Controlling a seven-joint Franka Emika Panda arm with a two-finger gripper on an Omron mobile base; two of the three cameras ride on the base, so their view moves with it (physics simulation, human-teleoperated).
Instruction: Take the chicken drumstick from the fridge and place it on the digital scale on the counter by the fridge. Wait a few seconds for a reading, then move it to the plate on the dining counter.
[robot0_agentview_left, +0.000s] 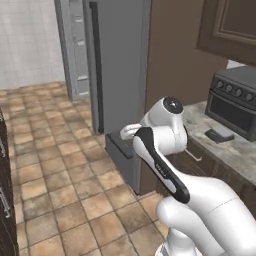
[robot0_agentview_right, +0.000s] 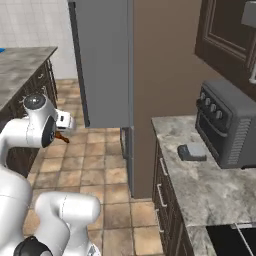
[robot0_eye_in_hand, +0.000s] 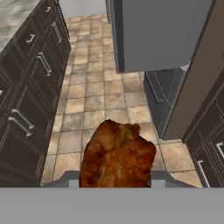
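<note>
The fridge (robot0_agentview_left: 117, 60) is the landmark: its tall grey door stands swung out over the tiled floor (robot0_agentview_left: 55, 165), and the lower drawer (robot0_agentview_left: 122, 155) at its foot is shut. The floor in front of the fridge lies open, a broad lane running between it and the dark cabinets (robot0_eye_in_hand: 30, 87) under the dining counter (robot0_agentview_right: 20, 65) on the far side. Right of the fridge, past a brown panel, the short marbled tabletop (robot0_agentview_right: 200, 185) carries the toaster oven (robot0_agentview_right: 225, 125) at the back, and just in front of that the digital scale (robot0_agentview_right: 191, 151), near the edge that faces the fridge. No writing can be read on any of them. The gripper (robot0_agentview_right: 64, 131) hangs over the floor in front of the fridge door, jaws closed on the chicken drumstick (robot0_eye_in_hand: 117, 155), whose reddish-brown bulk blocks the lower middle of the hand view.
</note>
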